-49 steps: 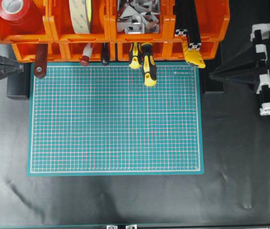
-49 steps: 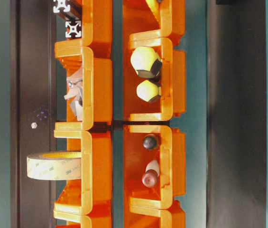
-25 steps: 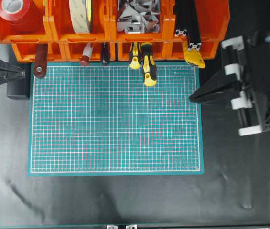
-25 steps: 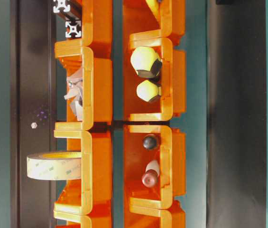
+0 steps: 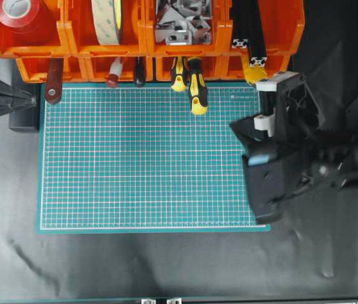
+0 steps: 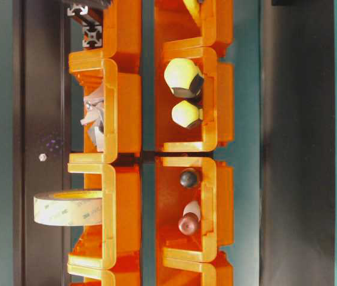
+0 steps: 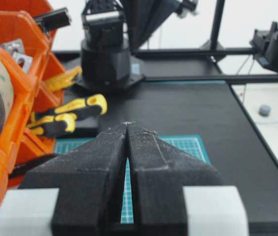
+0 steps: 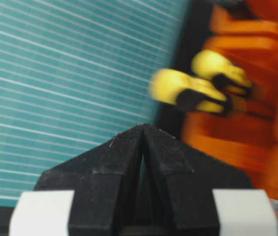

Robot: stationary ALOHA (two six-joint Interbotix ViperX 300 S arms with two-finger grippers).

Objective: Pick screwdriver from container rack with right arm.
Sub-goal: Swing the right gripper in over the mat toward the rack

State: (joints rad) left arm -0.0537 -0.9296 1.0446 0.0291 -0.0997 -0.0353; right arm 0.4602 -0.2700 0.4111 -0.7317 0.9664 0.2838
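Note:
The screwdriver's (image 5: 197, 88) yellow-and-black handle sticks out of the lower row of the orange container rack (image 5: 71, 35) onto the mat's top edge; its shaft is hidden in the bin. A shorter yellow-and-black handle (image 5: 179, 76) lies just left of it. My right gripper (image 5: 231, 125) is shut and empty above the mat's right side, below and right of the handle. In the blurred right wrist view the handle (image 8: 178, 92) lies ahead of the closed tips (image 8: 142, 126). My left gripper (image 5: 36, 98) rests shut at the mat's left edge, with its tips (image 7: 127, 123) together.
The green cutting mat (image 5: 147, 164) lies below the rack. The bins hold a red tape roll (image 5: 17, 12), a beige tape roll (image 5: 106, 19), metal brackets (image 5: 179, 22) and black extrusions (image 5: 248, 31). Dark red (image 5: 53, 79), red-white (image 5: 113, 75) and black (image 5: 139, 71) handles hang left.
The right arm has swung in from the table's right edge over the mat's right side, a little away from the rack, its gripper staying shut. The left arm has not moved.

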